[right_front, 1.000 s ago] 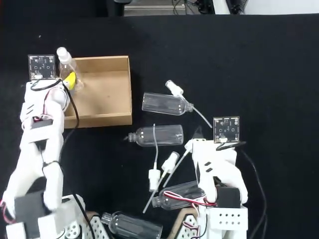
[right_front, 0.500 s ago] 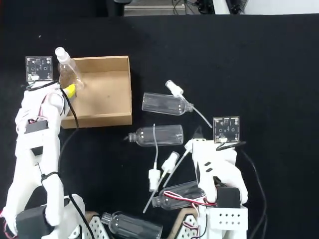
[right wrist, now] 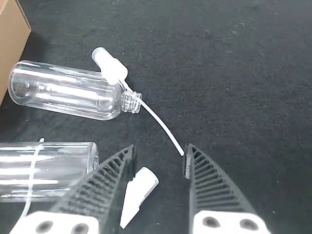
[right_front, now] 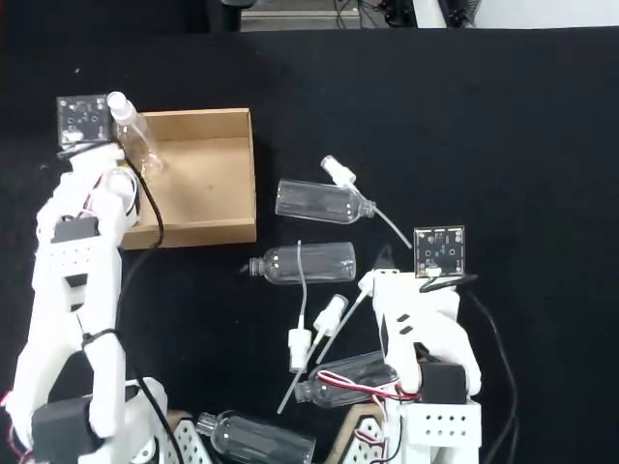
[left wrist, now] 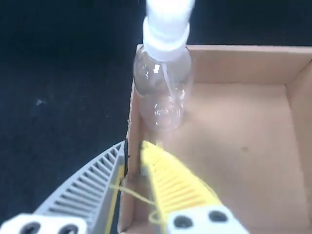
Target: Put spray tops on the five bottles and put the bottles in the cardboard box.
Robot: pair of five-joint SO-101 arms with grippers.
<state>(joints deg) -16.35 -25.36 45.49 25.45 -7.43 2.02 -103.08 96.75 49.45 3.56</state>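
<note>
Up close, the left wrist view shows the left gripper (left wrist: 132, 146) with its fingers slightly apart astride the cardboard box (left wrist: 234, 63) wall, clear of the capped bottle (left wrist: 162, 92) in the corner. From the high view that bottle leans, its top toward the box's far-left corner. The right gripper (right wrist: 159, 151) gapes over a loose spray top (right wrist: 138, 191).

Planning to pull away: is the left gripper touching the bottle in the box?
Apart. The left wrist view shows a strip of cardboard box between the left gripper and the capped bottle.
</note>
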